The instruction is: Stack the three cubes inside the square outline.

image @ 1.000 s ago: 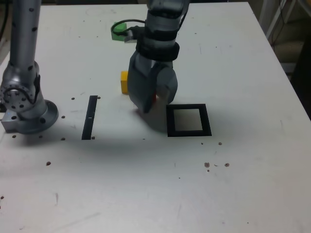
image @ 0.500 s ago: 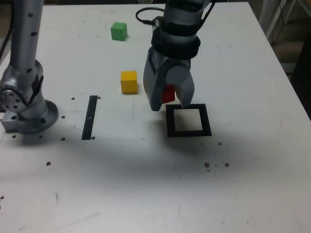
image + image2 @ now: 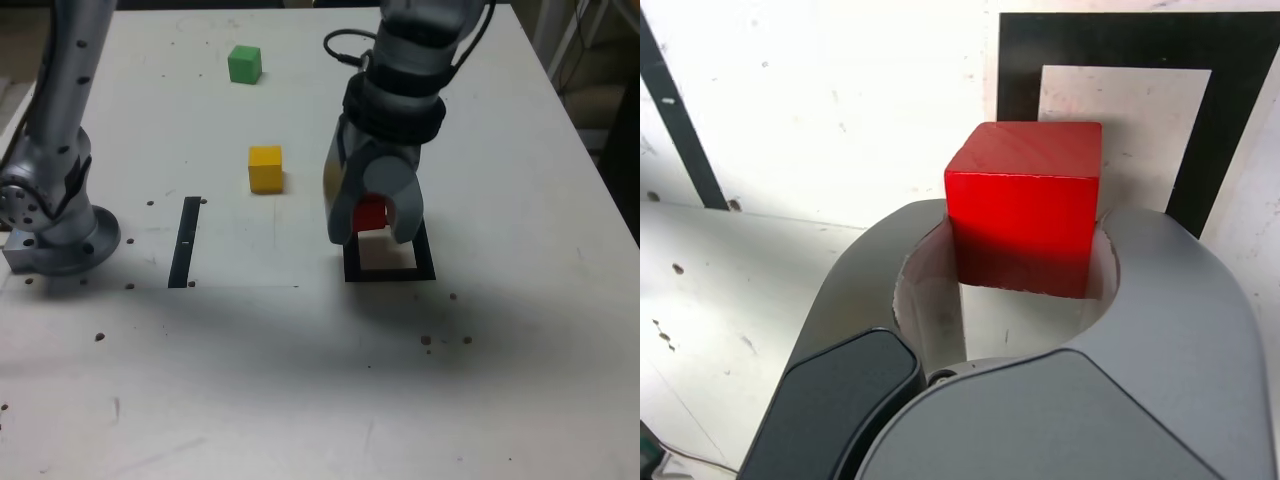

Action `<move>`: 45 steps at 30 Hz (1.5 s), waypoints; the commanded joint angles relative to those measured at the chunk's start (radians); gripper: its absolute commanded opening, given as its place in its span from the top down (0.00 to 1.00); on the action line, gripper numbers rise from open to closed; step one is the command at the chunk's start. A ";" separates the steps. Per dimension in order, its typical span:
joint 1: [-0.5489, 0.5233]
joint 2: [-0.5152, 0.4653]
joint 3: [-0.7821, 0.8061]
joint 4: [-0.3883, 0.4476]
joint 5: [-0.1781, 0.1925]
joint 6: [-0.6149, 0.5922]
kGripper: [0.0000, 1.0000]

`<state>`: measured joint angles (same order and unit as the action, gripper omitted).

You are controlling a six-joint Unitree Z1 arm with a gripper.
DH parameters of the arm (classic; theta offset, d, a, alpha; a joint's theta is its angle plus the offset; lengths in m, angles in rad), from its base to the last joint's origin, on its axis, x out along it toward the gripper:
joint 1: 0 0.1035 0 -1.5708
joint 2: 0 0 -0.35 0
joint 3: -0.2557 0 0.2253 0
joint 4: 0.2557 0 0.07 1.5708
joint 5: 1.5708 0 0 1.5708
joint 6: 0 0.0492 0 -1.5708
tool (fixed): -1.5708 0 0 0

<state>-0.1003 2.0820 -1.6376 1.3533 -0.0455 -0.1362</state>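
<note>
As you look at the exterior view, taking its middle as the centre of your clock, the arm's base [image 3: 70, 245] sits far out at nine o'clock. Nearer in, also at nine, you have the black strip [image 3: 184, 245], lying flat on the table [image 3: 170, 390]. Out at eleven o'clock, well away from the other two, is your green cube [image 3: 245, 65]. Your yellow cube [image 3: 265, 170] is at roughly eleven too, but closer to the centre, resting on the table. Close by at two o'clock, your red cube [image 3: 369, 213] is clasped between the fingers of your gripper [image 3: 376, 238], one on either side of it, as the wrist view also shows. From this exterior angle, the gripper and red cube cover the ten-to-twelve o'clock part of the square [image 3: 423, 262]. The square itself lies flat at three o'clock, its white middle partly in your sight below the red cube.
</note>
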 commanded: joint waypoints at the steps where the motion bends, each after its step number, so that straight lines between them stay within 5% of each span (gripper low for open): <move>1: -0.002 0.018 -0.012 -0.001 0.002 0.010 0.65; 22: -0.002 0.101 -0.047 -0.033 -0.016 0.040 0.64; 23: -0.002 0.103 -0.046 -0.038 -0.016 0.042 0.62; 30: -0.002 0.105 -0.036 -0.063 -0.021 0.053 0.06; 40: -0.002 0.097 -0.013 -0.069 -0.027 0.053 0.01; 45: -0.002 0.050 0.016 -0.059 -0.002 0.031 0.01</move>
<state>-0.1012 2.1589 -1.6266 1.2878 -0.0544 -0.0987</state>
